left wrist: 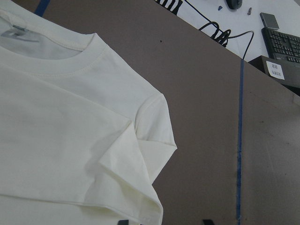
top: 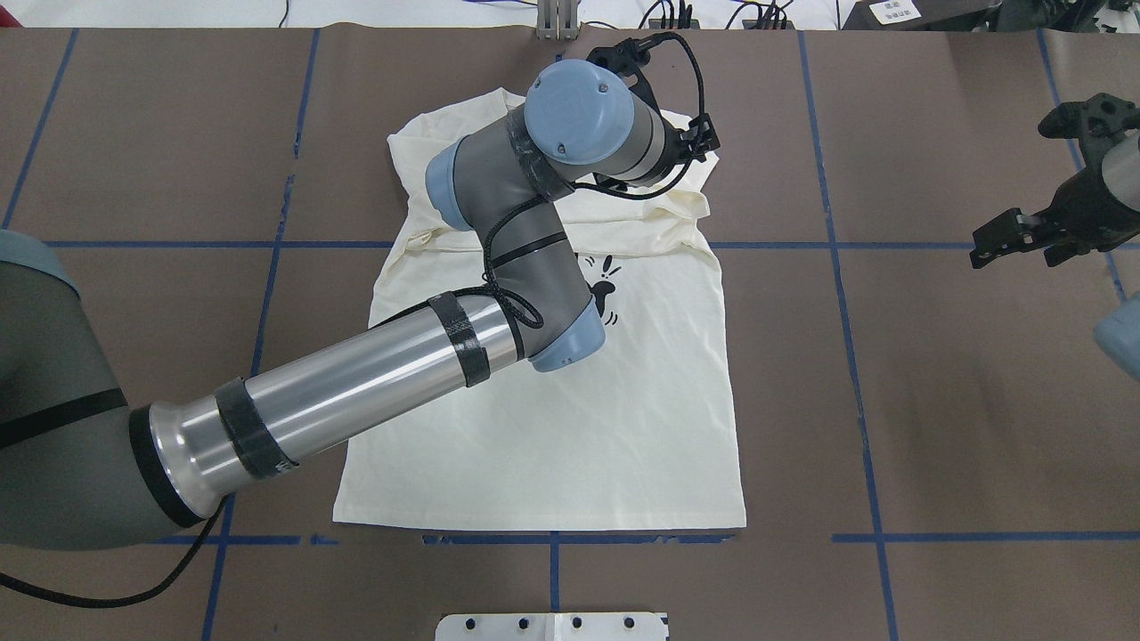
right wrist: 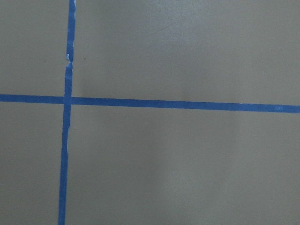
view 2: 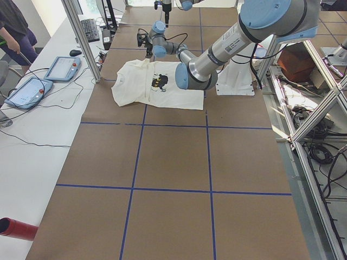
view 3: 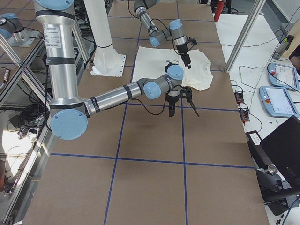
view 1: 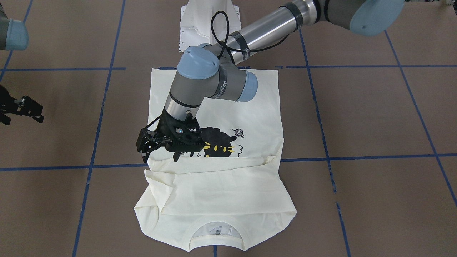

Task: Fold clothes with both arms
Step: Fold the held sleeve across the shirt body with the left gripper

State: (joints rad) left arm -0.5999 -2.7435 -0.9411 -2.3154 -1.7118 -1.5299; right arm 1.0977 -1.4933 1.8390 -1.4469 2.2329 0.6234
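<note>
The cream T-shirt lies flat on the brown table with its collar pointing away from the robot. Both sleeves are folded across the chest, and a black cat graphic shows beside them. My left gripper hovers open well above a folded sleeve near the shirt's side edge, holding nothing. In the left wrist view its fingertips stand apart above the sleeve fold. In the overhead view the left wrist covers most of that gripper. My right gripper hangs open and empty over bare table, well off to the shirt's side.
Blue tape lines grid the brown table. The white pedestal base sits at the robot's edge. A side bench with tablets, a keyboard and cables runs along the far edge, with a person beside it. A red cylinder lies there.
</note>
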